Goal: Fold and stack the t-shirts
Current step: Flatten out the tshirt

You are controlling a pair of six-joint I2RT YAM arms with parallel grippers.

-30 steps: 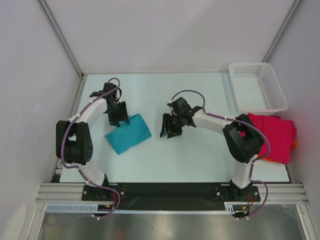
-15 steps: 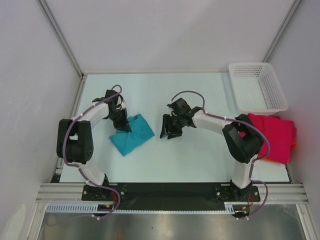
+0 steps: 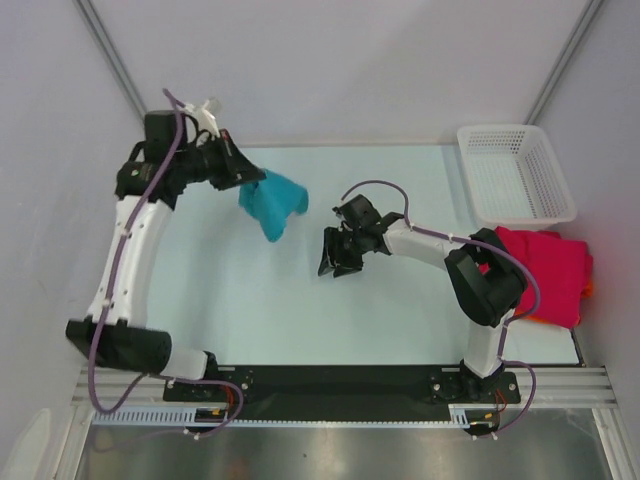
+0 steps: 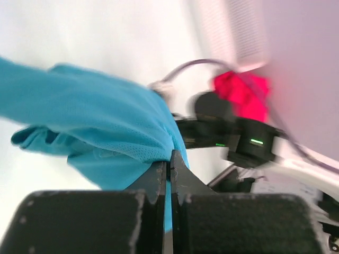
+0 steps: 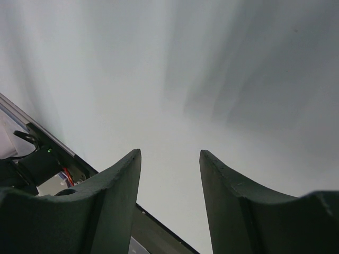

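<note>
The left gripper (image 3: 247, 177) is clamping a pinch of the teal t-shirt (image 3: 275, 200), fingers pressed together, and the bunched cloth is hanging above the far-left part of the table (image 3: 260, 300). At mid-table, the right gripper (image 3: 333, 262) is standing parted, gripping nothing. The crimson-pink t-shirt (image 3: 545, 262) is lying at the right edge over an orange edge (image 3: 588, 290), beside the white basket (image 3: 515, 175).

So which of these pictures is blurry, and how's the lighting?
Left wrist: the teal t-shirt and everything behind it are smeared, only the left end effector is sharp. Top external: crisp except for the motion-blurred left arm, evenly lit. Right wrist: the right end effector is sharp over soft grey shadows on the table.
</note>
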